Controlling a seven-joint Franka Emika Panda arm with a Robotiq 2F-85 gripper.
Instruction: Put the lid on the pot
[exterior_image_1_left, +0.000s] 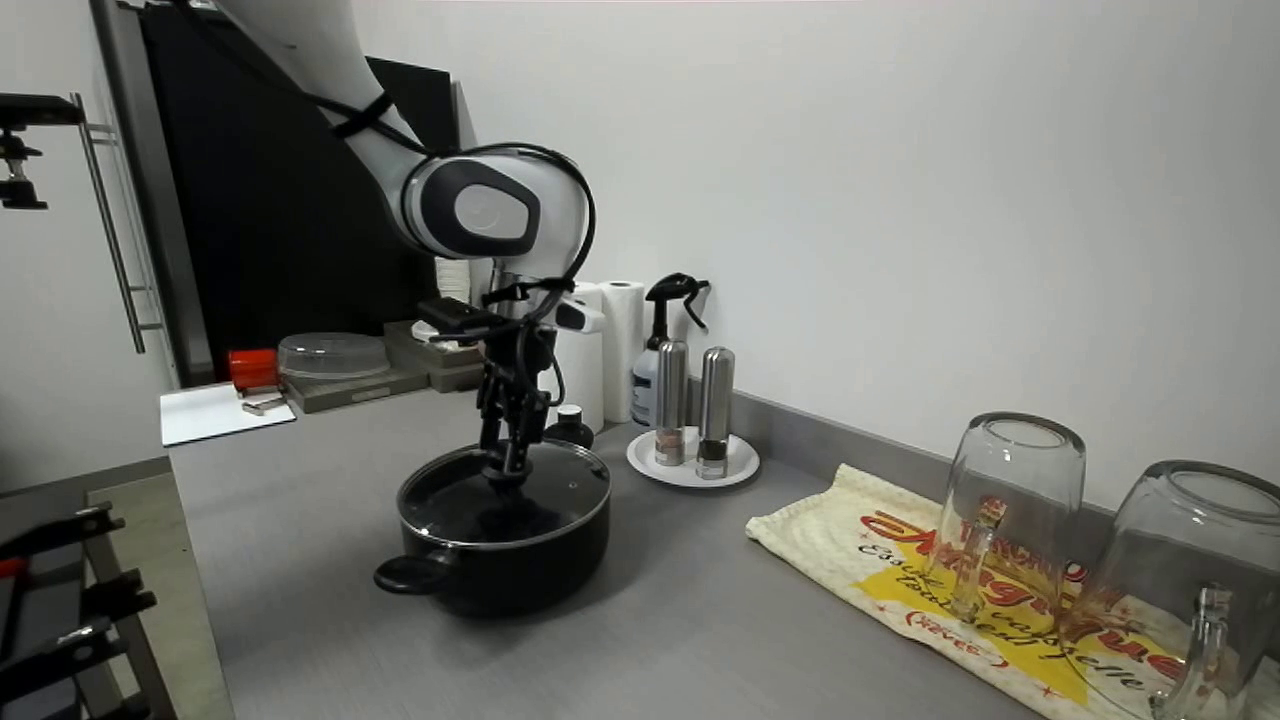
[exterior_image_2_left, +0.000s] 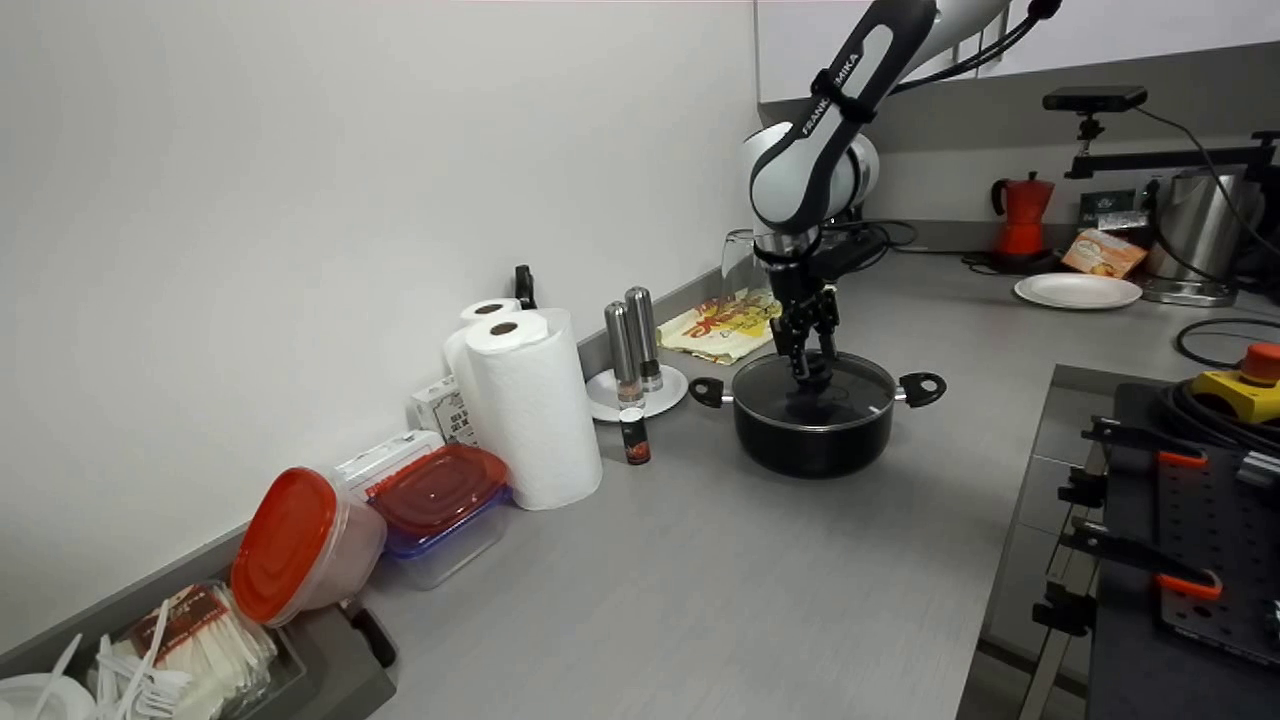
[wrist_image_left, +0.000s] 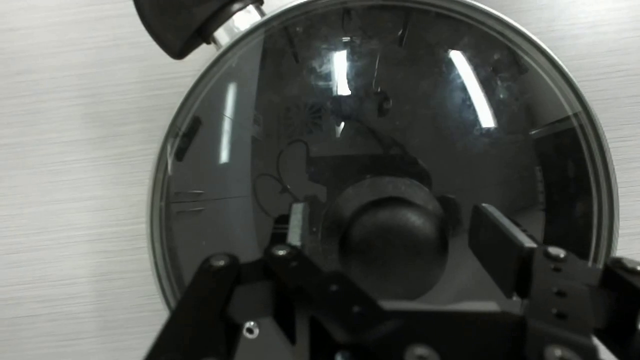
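The clear-glass lid (exterior_image_1_left: 565, 480) with its metal rim lies flat on the black pot (exterior_image_1_left: 530, 570). In both exterior views the lid (exterior_image_2_left: 858, 388) covers the top of the pot (exterior_image_2_left: 812, 450), and its rim follows the pot's edge. In the wrist view the lid (wrist_image_left: 400, 125) fills most of the picture, and one pot handle (wrist_image_left: 182, 22) shows at the top left. My gripper (wrist_image_left: 395, 227) is open, with its fingers on either side of the round dark knob (wrist_image_left: 395, 250). A gap shows on both sides of the knob. The gripper (exterior_image_1_left: 505, 462) points down over the lid's middle.
A white plate (exterior_image_1_left: 740, 465) with two steel shakers and a small dark bottle (exterior_image_1_left: 570, 428) stand near the pot. Paper towel rolls (exterior_image_2_left: 535, 420) stand by the wall. Upturned glasses (exterior_image_1_left: 1010, 520) stand on a printed cloth (exterior_image_1_left: 850, 540). The counter's edge (exterior_image_2_left: 1010, 520) lies beyond a pot handle.
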